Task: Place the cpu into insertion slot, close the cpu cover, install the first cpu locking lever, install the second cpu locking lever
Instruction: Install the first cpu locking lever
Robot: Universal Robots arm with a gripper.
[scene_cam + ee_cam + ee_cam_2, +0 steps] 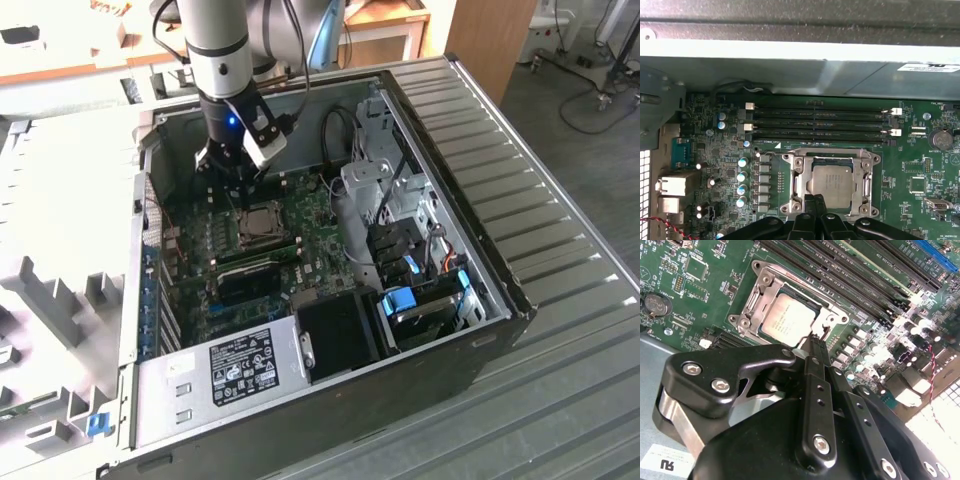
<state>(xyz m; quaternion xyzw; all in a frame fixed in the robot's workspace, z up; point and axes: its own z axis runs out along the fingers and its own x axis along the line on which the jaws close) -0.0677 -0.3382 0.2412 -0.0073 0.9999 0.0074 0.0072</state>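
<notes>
Chip (832,184) seated in socket (832,161), end effector (815,202) hung right above
The cover (799,182) is laid flat around the chip on the green board (912,167). The end effector is pinched closed with nothing held, its tips set over one edge of the cover; whether contact is made can't be told.

Fine print on power supply label (245,365), on cpu (832,184), none legible.

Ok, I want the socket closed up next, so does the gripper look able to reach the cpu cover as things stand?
Likely yes: the gripper hangs right at the edge of the cpu cover, with nothing lying between them.
</notes>
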